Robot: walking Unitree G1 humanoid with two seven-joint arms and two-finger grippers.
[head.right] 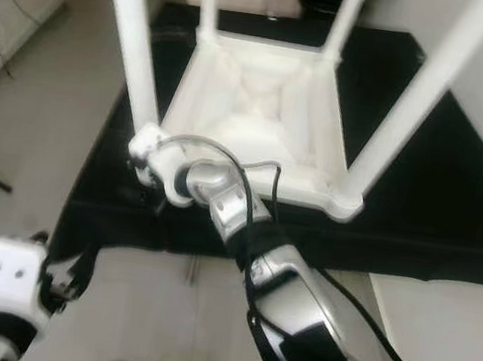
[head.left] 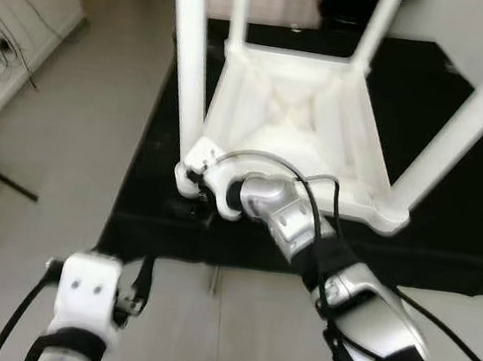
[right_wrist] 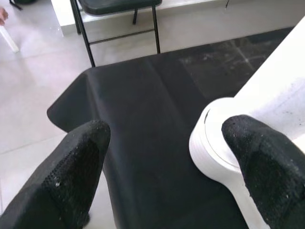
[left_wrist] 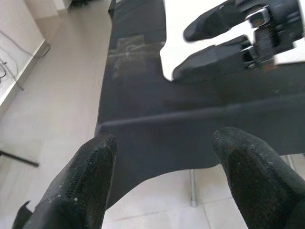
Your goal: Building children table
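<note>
The right arm is stretched forward and across, and the right gripper (head.left: 190, 176) is set at the near left corner of the upturned white children's table (head.left: 289, 120). Its fingers (right_wrist: 267, 162) are spread wide, and nothing is clamped between them; one finger is seen just beside the rounded white corner, though contact cannot be judged. The left gripper (left_wrist: 164, 176) is held a little above the height of the work table's top, in front of its edge, with its two textured black fingers parted and empty.

The table is smooth moulded plastic, a square top lying face down with four round legs (head.left: 190, 49) pointing up. It is rested on a matte black cloth (head.left: 450, 217), draped over a work table with its edge hanging down. From the left gripper, the table lies ahead and to the right, well apart.
</note>
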